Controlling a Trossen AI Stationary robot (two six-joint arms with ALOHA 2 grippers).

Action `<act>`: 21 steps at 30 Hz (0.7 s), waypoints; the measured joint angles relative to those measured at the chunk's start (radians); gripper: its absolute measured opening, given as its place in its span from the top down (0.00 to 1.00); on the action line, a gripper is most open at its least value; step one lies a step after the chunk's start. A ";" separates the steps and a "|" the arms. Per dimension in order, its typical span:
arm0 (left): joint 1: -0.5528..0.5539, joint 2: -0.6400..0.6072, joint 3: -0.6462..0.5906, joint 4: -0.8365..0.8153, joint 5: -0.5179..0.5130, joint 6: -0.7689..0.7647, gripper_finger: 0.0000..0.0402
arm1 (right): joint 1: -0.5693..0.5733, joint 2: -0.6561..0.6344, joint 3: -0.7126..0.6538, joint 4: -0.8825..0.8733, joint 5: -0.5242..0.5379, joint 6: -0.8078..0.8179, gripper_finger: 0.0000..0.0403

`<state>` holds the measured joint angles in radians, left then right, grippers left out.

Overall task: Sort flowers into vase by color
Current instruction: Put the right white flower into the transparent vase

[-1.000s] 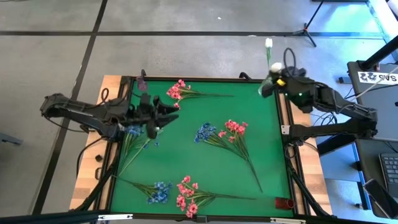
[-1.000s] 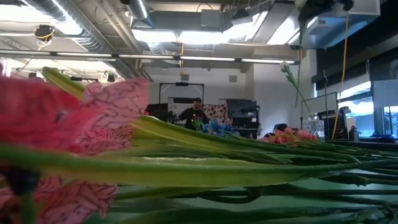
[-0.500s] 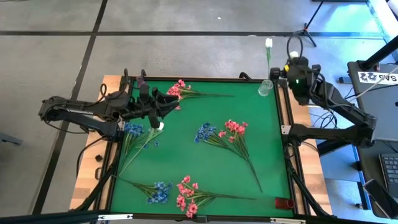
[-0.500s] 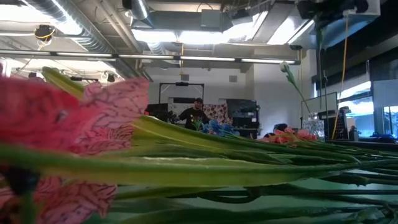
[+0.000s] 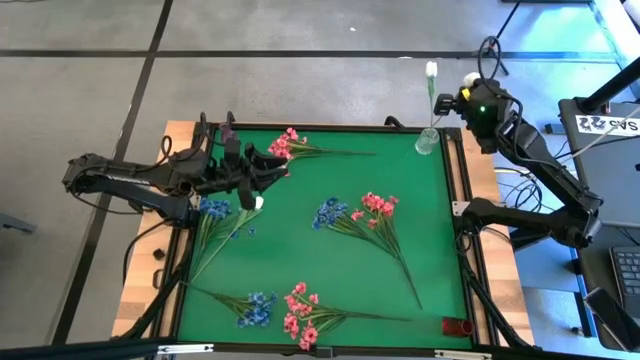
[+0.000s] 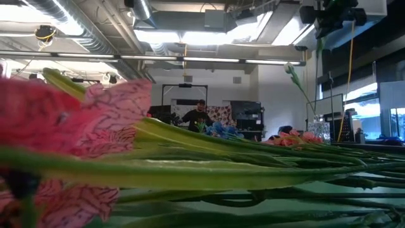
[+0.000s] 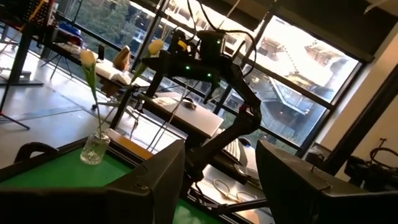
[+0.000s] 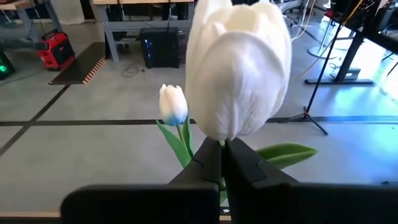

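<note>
My right gripper (image 5: pixel 452 104) hangs beyond the table's far right corner, shut on a white tulip (image 8: pixel 239 68). Close by, a small glass vase (image 5: pixel 427 140) stands on the mat's far right corner with another white tulip (image 5: pixel 432 70) upright in it. My left gripper (image 5: pixel 277 166) is open and level over the mat's far left part, beside a pink spray (image 5: pixel 285 147) that lies flat. More pink flowers (image 5: pixel 375 205) and blue flowers (image 5: pixel 328 212) lie on the green mat. My right gripper pinches the white tulip's green stem (image 8: pixel 222 145) between its two fingers, right under the bud. The bud stands just past the fingertips, clear of the table and the vase. The rest of the stem is hidden behind the fingers in the wrist view.
Other sprays lie at the mat's left, a blue one (image 5: pixel 213 210), and along its near edge, one blue (image 5: pixel 258 306) and one pink (image 5: pixel 303 320). A small red object (image 5: pixel 458 327) sits at the near right corner. A raised frame (image 5: pixel 455 210) rims the mat.
My right gripper has swung toward the far edge, from beside the vase to a spot beyond the table's far right corner. It has turned as it went, carrying the white tulip along, and it has stayed shut.
</note>
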<state>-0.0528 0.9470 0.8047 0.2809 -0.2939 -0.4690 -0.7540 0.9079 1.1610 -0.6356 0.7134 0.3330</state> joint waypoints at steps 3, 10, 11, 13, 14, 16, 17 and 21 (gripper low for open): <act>0.000 0.000 0.000 0.000 -0.003 0.000 0.52 | 0.000 0.002 0.000 -0.033 0.000 0.032 1.00; 0.000 0.000 0.000 0.000 -0.010 0.000 0.52 | 0.000 0.000 0.000 -0.054 0.000 0.057 1.00; 0.000 0.000 0.000 0.000 -0.011 0.000 0.52 | 0.000 -0.002 0.000 -0.046 -0.001 0.057 1.00; 0.000 0.000 0.000 0.000 -0.011 0.000 0.52 | 0.000 -0.005 0.012 -0.049 -0.001 0.058 1.00; 0.000 0.000 0.000 -0.001 -0.011 0.000 0.52 | 0.000 -0.005 0.023 -0.052 0.000 0.057 1.00; 0.000 0.000 0.000 -0.003 -0.011 0.000 0.52 | 0.000 -0.006 0.043 -0.072 0.002 0.057 1.00; 0.000 0.000 0.000 -0.003 -0.011 0.000 0.52 | 0.000 -0.006 0.048 -0.082 0.006 0.056 1.00; 0.000 0.000 0.000 -0.004 -0.011 0.006 0.52 | 0.000 -0.005 0.050 -0.134 0.011 0.094 1.00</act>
<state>-0.0525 0.9470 0.8047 0.2771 -0.3050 -0.4626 -0.7536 0.9028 1.2114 -0.7695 0.7239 0.4273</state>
